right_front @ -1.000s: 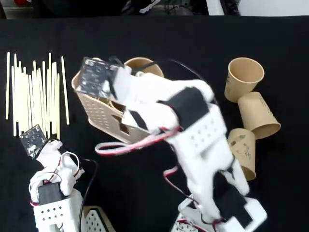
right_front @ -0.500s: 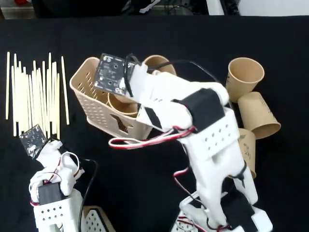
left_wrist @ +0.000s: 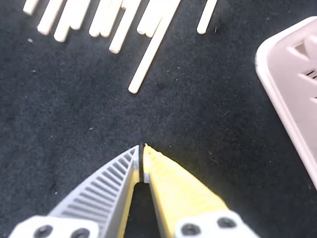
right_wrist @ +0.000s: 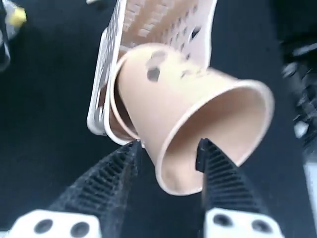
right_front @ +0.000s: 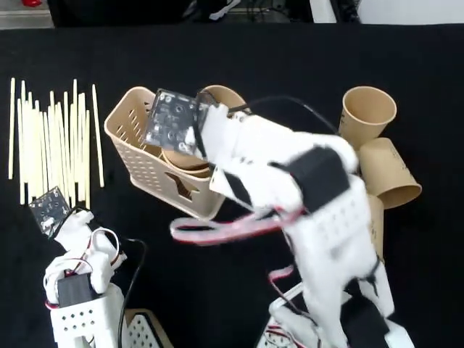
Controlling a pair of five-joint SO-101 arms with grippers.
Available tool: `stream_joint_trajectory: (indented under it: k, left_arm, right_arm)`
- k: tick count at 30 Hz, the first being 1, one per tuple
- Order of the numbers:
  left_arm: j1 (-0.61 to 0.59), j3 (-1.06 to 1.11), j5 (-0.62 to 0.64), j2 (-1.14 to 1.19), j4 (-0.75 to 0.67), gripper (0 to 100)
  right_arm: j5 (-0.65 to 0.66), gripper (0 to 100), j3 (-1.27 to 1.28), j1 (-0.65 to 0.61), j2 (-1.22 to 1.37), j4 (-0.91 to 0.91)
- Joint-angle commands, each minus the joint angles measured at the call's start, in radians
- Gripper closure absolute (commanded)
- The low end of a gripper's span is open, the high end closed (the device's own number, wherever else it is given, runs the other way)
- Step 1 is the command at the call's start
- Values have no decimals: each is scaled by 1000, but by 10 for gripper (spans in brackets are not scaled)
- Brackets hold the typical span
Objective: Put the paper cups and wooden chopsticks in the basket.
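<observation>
In the right wrist view the right gripper (right_wrist: 167, 148) stands spread at lower centre, one finger outside and one inside the mouth of a paper cup (right_wrist: 198, 99); that cup lies on its side in the basket (right_wrist: 163, 22), mouth toward the gripper. In the high view, loose cups (right_front: 366, 112) cluster at the right edge and the chopsticks (right_front: 51, 141) lie upper left on the black table (right_front: 290, 58). The left gripper (left_wrist: 142, 148) is pressed together, empty, just short of the chopstick ends.
</observation>
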Motion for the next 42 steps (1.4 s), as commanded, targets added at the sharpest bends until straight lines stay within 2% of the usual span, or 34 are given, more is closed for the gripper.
stream_joint_trajectory:
  k: [1,6,15,23,34,42]
  left_arm:
    - [12,16,6,-5,5,970]
    - [12,16,6,-5,5,970]
    - [12,16,6,-5,5,970]
    - [12,16,6,-5,5,970]
    - [12,16,6,-5,5,970]
    - [12,16,6,-5,5,970]
  right_arm:
    - [-23,793,-96,-57,-74,31]
    - [-138,794,-104,-18,-150,18]
    - [-468,792,54,295,-179,-106]
    - [-727,791,225,324,-177,-222]
    - [-758,793,397,318,-177,-313]
    - [-761,793,318,310,-179,-311]
